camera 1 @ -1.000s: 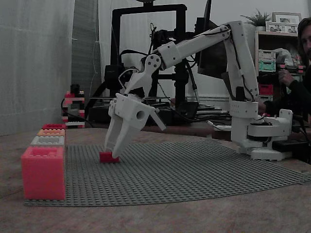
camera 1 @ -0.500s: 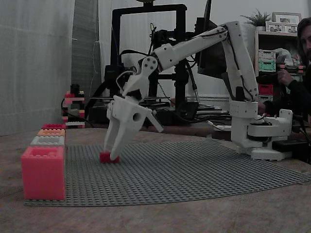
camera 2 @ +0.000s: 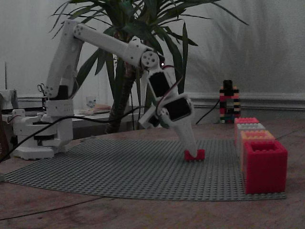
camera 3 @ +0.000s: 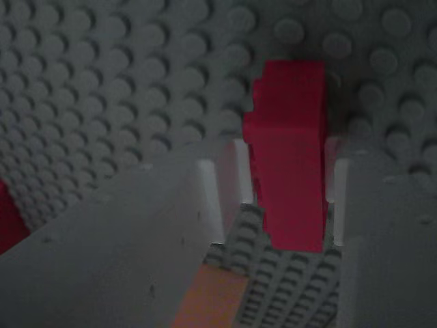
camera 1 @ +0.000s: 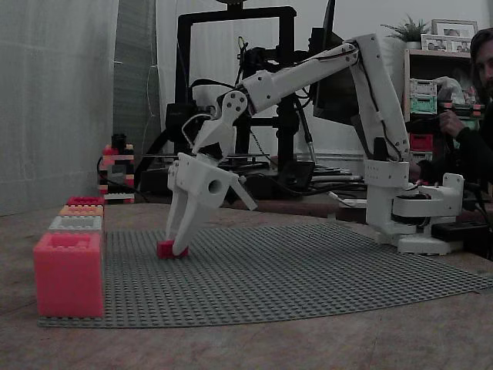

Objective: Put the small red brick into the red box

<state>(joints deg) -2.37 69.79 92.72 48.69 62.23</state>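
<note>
While my gripper [camera 1: 176,245] straddles the brick [camera 1: 166,248] on the grey baseplate [camera 1: 308,270], I judge the step in hand to be the grasp. The wrist view shows a fingertip [camera 3: 229,179] on each side of the brick [camera 3: 288,154], narrow and close against it, though I cannot tell if they are clamped yet. To do this well I would squeeze squarely across those sides, then lift straight up so the studs release without twisting. The red box [camera 2: 265,164] stands at the near end of the row of boxes in a fixed view, near the brick [camera 2: 195,154]. I can read no brand, label or writing anywhere.
</note>
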